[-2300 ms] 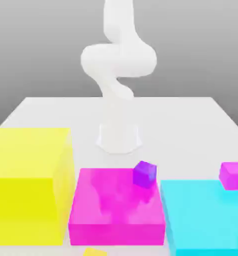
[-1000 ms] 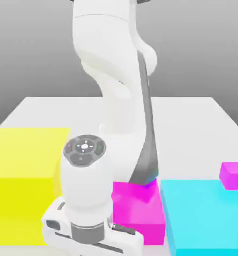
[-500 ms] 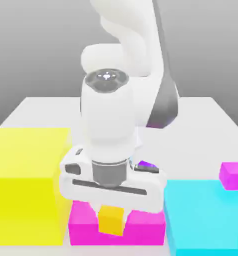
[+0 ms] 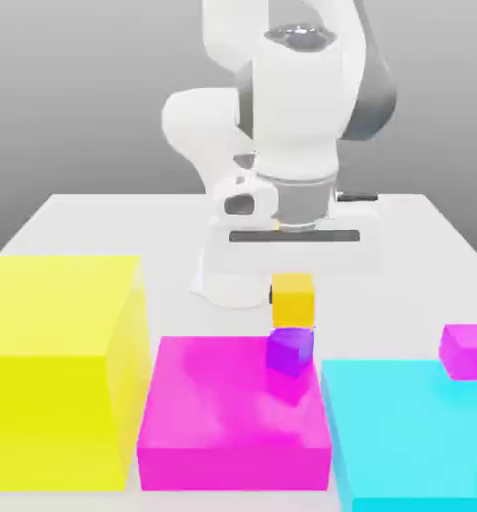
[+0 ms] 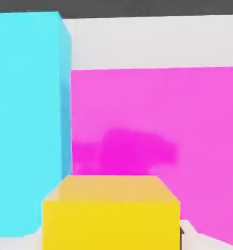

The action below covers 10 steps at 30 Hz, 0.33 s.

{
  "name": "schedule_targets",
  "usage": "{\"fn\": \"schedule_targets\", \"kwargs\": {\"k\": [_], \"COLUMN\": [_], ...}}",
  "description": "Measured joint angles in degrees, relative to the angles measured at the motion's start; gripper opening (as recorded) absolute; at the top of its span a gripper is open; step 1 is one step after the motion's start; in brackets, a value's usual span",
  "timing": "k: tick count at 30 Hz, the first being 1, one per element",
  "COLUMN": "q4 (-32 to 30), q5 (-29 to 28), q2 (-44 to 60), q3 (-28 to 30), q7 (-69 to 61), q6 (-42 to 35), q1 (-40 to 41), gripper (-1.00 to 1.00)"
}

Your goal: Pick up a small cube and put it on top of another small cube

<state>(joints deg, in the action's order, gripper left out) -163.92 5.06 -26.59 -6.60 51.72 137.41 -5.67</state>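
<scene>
Because the stack needs a straight drop, the gripper holds the yellow cube clamped directly above the purple cube on the magenta block.

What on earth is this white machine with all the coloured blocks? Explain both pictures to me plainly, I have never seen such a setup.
These are computer-simulated pictures of a white robot arm standing on a pale table. One picture comes from a camera off the arm that looks at the whole scene; the other comes from a camera on the robot's hand.

At the arm's end is its gripper, whose jaws are shut on a small yellow-orange cube. That cube hangs just above a small violet-purple cube, which rests on the big magenta block.

Beside the magenta block stand a big yellow block and a big cyan block. A small pink cube sits at the exterior view's right.

In the hand view, the yellow-orange cube fills the foreground.
</scene>
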Motion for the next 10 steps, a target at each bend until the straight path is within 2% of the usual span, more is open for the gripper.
{"fn": "schedule_targets", "kwargs": {"k": [2,7,8,10], "q4": [-2.2,-4.8,-5.1,-5.1], "q5": [0.3,0.3,0.2,0.2], "q2": [-1.1,7.4,8.5,8.5], "q3": [-0.5,-1.5,-1.6,-1.6], "q7": [-0.3,-0.1,-0.1,-0.1], "q6": [1.1,12.2,13.7,13.7], "q1": [-0.5,-0.2,-0.2,-0.2], "gripper": [-1.0,-1.0,1.0,1.0]}}
